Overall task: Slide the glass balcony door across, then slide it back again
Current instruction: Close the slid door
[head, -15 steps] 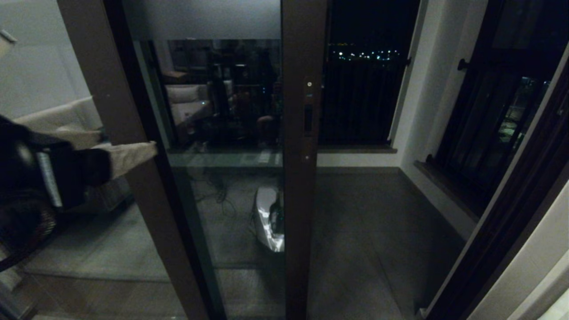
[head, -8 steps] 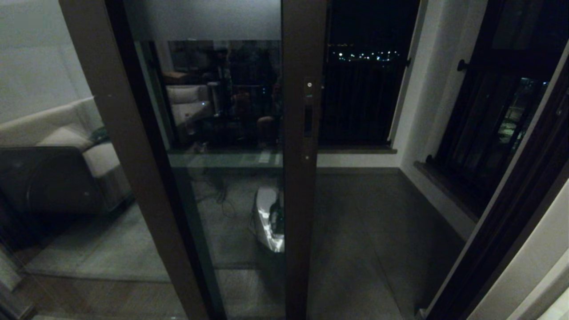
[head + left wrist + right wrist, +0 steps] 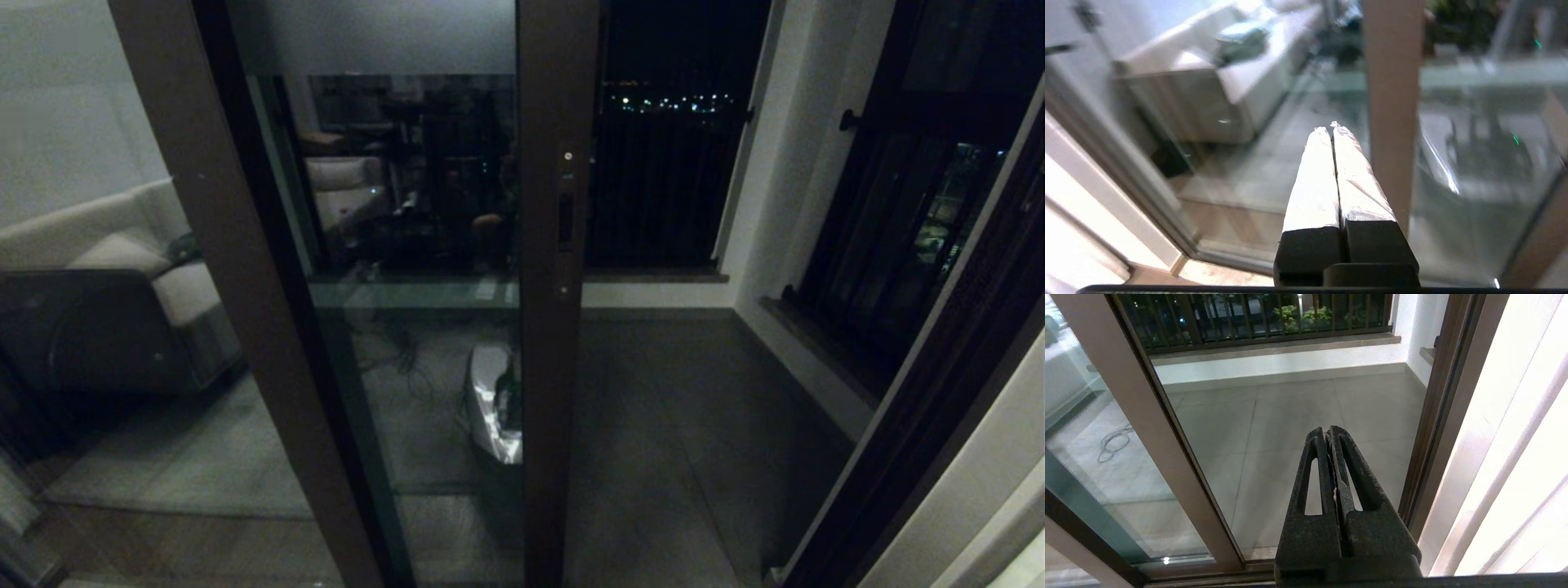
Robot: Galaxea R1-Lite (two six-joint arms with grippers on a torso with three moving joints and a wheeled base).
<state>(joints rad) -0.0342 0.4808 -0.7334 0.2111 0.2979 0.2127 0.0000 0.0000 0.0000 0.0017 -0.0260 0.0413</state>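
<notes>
The glass balcony door [image 3: 457,310] is seen standing left of centre, its handled stile [image 3: 560,245] upright in the middle, with the opening to the tiled balcony floor [image 3: 694,425] at its right. The left hand [image 3: 1333,129] is pressed together and empty, held before the glass. The right hand [image 3: 1328,431] is likewise pressed together, low by the door track.
</notes>
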